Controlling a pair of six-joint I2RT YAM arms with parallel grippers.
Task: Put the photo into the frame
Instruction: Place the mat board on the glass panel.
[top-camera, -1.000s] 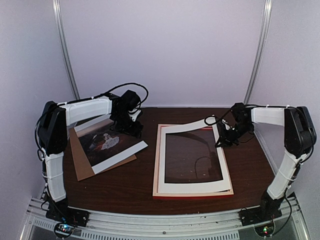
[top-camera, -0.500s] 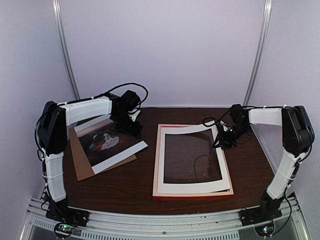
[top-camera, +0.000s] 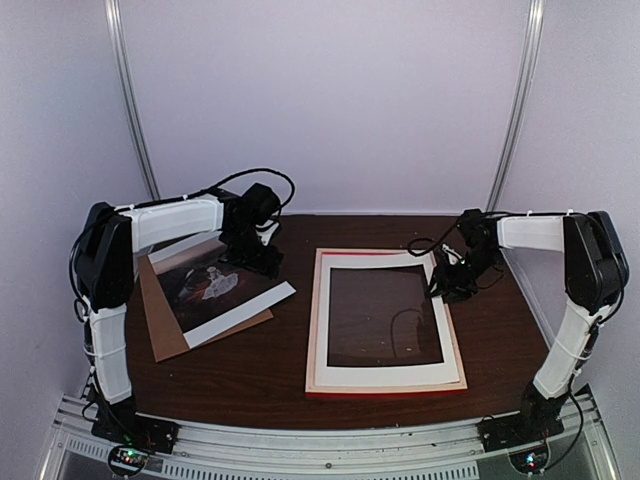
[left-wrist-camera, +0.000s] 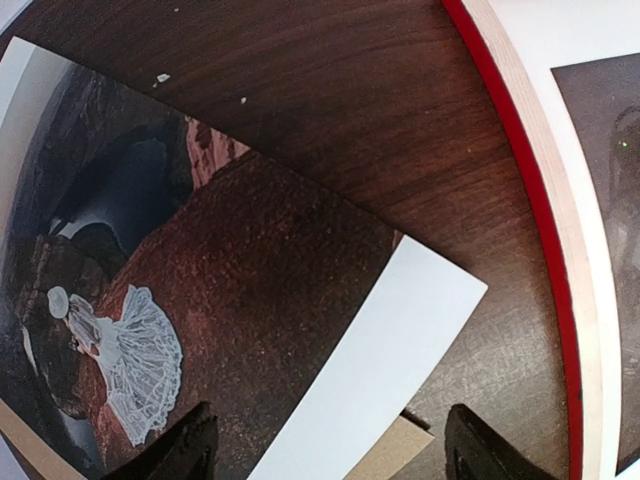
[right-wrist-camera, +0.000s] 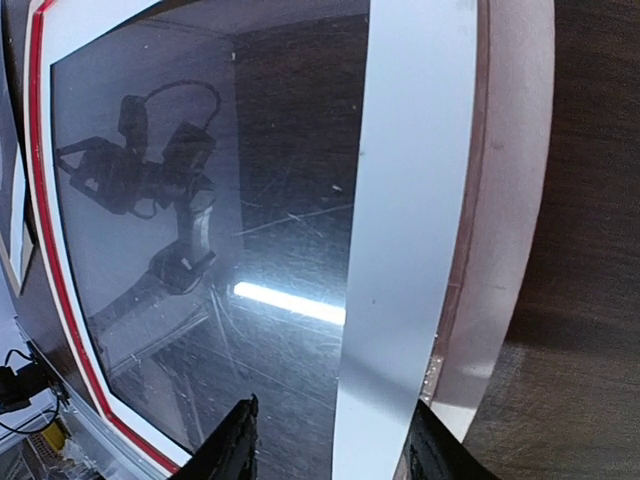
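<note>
- Since a second ago, the far right corner of the white mat (top-camera: 385, 377) has dropped from its raised curl. It now lies flat inside the frame (top-camera: 312, 330), and the right tool (top-camera: 447, 285) has let go of it.
- The right tool's fingers are spread, one on each side of the mat's right strip in the wrist view, and they hold nothing.
- The left tool (top-camera: 255, 262) hovers over the far right part of the photo (top-camera: 215, 290). Its fingers (left-wrist-camera: 185, 450) are parted and it is empty.
- The photo lies picture side up on the left of the surface (top-camera: 270, 360). It rests on a brown backing board (top-camera: 165, 335), left of the frame, with bare surface between them.
- The frame lies right of centre with its pale back up. Its glass (right-wrist-camera: 200, 250) shows through the mat's window.
- The mat-seating step looks finished, so picking up the photo is probably next.
- That move likely calls for the left tool to pinch the photo's white margin (left-wrist-camera: 385, 340) where it overhangs the board. It would then carry the photo right and lay it square over the window, probably picture side down.
- The thin sheet may slide or bend rather than lift.
</note>
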